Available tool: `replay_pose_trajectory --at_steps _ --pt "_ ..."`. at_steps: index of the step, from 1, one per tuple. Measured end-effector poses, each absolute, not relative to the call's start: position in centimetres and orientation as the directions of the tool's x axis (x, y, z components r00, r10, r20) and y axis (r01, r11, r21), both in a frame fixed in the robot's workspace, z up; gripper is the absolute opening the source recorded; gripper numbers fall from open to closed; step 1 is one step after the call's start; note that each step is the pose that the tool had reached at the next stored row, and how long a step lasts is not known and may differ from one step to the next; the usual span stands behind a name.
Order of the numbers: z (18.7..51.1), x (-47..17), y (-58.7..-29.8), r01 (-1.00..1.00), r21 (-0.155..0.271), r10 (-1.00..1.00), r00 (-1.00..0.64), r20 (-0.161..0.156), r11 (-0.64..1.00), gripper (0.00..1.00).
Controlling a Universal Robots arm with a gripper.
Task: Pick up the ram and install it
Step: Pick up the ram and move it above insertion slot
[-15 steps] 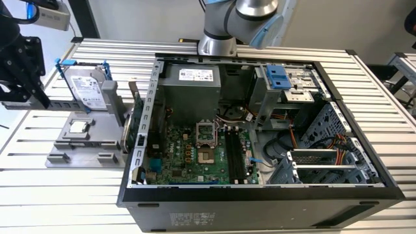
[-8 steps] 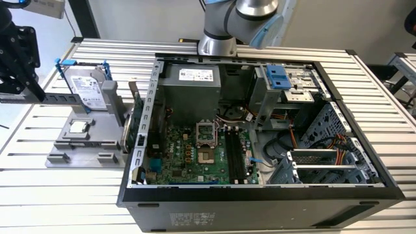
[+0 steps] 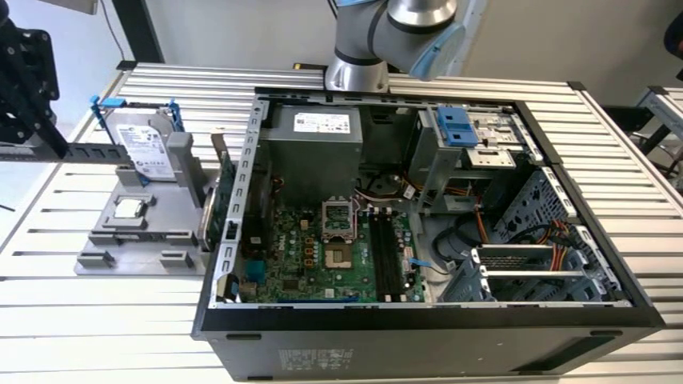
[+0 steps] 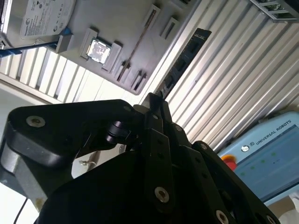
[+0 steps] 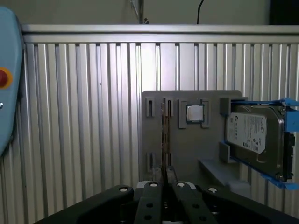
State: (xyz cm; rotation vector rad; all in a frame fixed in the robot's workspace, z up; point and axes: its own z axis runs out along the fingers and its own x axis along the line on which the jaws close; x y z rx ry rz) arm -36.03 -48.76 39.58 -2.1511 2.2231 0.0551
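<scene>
My gripper (image 4: 156,100) is shut on the ram (image 4: 184,58), a slim dark stick that juts out past the fingertips. The first wrist view shows the ram (image 5: 163,135) edge-on as a thin line rising from the gripper (image 5: 164,173), high above the grey holder (image 5: 187,149). In the exterior view the open computer case (image 3: 427,320) lies on the table, with the motherboard (image 3: 309,256) and its long black slots (image 3: 386,248) facing up.
The grey holder (image 3: 117,240) on the exterior view's left carries a hard drive (image 3: 144,144) and a small silver chip (image 3: 130,208). A green expansion card (image 3: 221,188) stands beside the case wall. A blue pendant (image 4: 271,158) lies on the slatted table (image 3: 107,320).
</scene>
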Motion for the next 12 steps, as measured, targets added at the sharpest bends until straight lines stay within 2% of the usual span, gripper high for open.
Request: replay_pose_trajectory --at_steps 12 --pt "39.91 -35.93 -48.76 -0.999 -0.007 -0.998 -0.032 -0.061 0.033 0.00"
